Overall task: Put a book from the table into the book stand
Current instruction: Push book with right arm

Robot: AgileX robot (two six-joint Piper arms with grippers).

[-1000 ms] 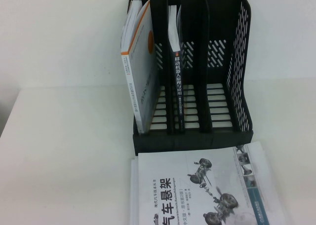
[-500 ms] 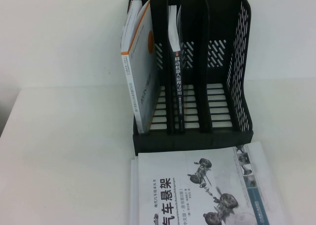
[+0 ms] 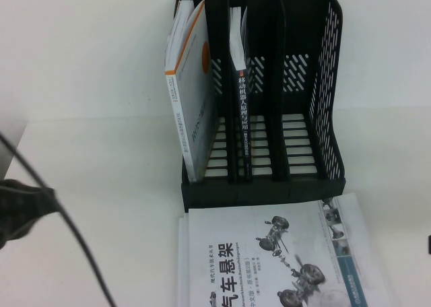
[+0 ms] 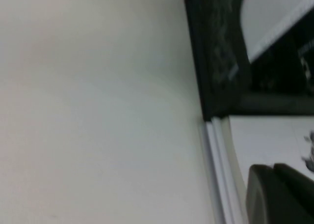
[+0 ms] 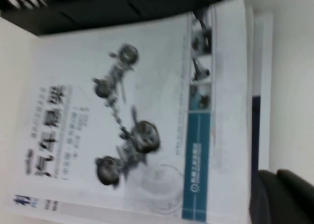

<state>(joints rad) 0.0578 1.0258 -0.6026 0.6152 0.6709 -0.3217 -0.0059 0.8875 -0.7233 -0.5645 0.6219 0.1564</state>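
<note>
1. In the high view the whole book stand (image 3: 259, 98) is seen upright toward the far edge of the table (image 3: 94, 186). The white-and-orange book (image 3: 192, 91) is stood in its left slot, a dark-spined book (image 3: 242, 118) in the middle slot, and the right slot is bare.
2. The book (image 3: 269, 260) is laid flat on the table at the near edge, its far edge just beside the stand's front lip, on top of other white sheets or a second book (image 3: 182, 253) that show along its sides; which it is cannot be told.
3. Only a dark blurred mass of the left arm (image 3: 20, 209) with a black cable (image 3: 74, 240) is caught at the left edge of the high view; the left gripper itself cannot be made out there.
4. In the left wrist view one dark blurred part of the left gripper (image 4: 279, 194) is seen over the book's left edge (image 4: 221, 175), close to the stand's front corner (image 4: 216, 62). The gripper is shut; nothing is seen held.
5. The right arm is shown in the high view only as a dark sliver at the right edge.
6. In the right wrist view the cover drawing and teal strip of the book (image 5: 127, 121) are shown, with a dark part of the right gripper (image 5: 282, 197) beside the book's right edge. The gripper is shut; nothing is seen held.
</note>
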